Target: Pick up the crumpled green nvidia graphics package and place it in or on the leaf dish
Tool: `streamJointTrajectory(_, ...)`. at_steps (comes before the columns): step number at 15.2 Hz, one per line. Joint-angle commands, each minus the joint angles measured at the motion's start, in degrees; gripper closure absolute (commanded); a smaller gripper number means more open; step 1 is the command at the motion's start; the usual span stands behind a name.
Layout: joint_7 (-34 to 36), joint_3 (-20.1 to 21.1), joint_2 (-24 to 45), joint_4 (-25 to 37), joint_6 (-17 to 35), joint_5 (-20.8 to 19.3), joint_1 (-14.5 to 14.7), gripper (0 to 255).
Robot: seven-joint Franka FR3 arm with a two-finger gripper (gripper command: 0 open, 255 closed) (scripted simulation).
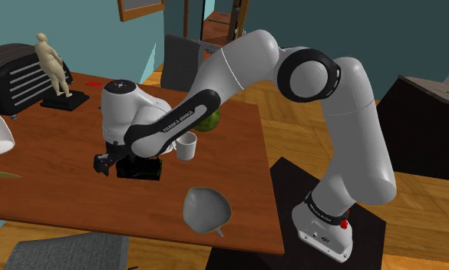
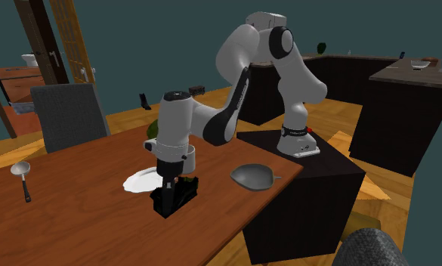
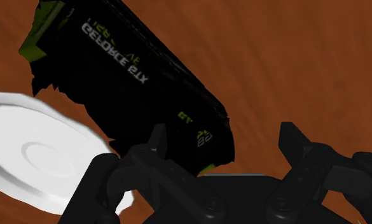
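step: pre-grasp, pick not made. the gripper [image 2: 168,180] hangs low over the graphics package [image 2: 178,198], fingers [image 3: 158,141] spread apart, nothing clasped.

the package is a black box with green edging and geforce gtx lettering. it lies on the brown table [image 2: 83,219] directly under the hand. whether the fingertips touch it, can't tell.

wrist view: most of the package [image 3: 133,83] sits beyond and off to the side of one finger. only its near corner reaches into the gap, and the other finger faces bare table. so the hand is off-centre. a white plate [image 3: 38,159] lies just beside the package, on that same finger's side.

next move, my read: shift the hand sideways onto the package body, maybe rotate so the jaws straddle its narrow width, drop a little, close. a finger could land on the plate rim. the box looks crumpled, so the grip may slip.

then lift and carry to the leaf dish [image 1: 206,209]: grey, empty, well apart from the gripper, by the table edge toward the stand [image 1: 288,180]. a white cup [image 1: 186,146] sits near the gripper on the dish's side, so lift clear first.
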Motion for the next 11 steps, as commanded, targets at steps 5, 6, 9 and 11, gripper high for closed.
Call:
streamJointTrajectory(5,0.12,-0.17,0.59,0.28,0.33,-0.18,0.17,0)
streamJointTrajectory(6,0.12,-0.17,0.59,0.28,0.33,-0.18,0.17,0)
streamJointTrajectory(9,0.12,-0.17,0.58,0.28,0.32,-0.17,0.16,255)
streamJointTrajectory(11,0.12,-0.17,0.58,0.28,0.32,-0.17,0.16,255)
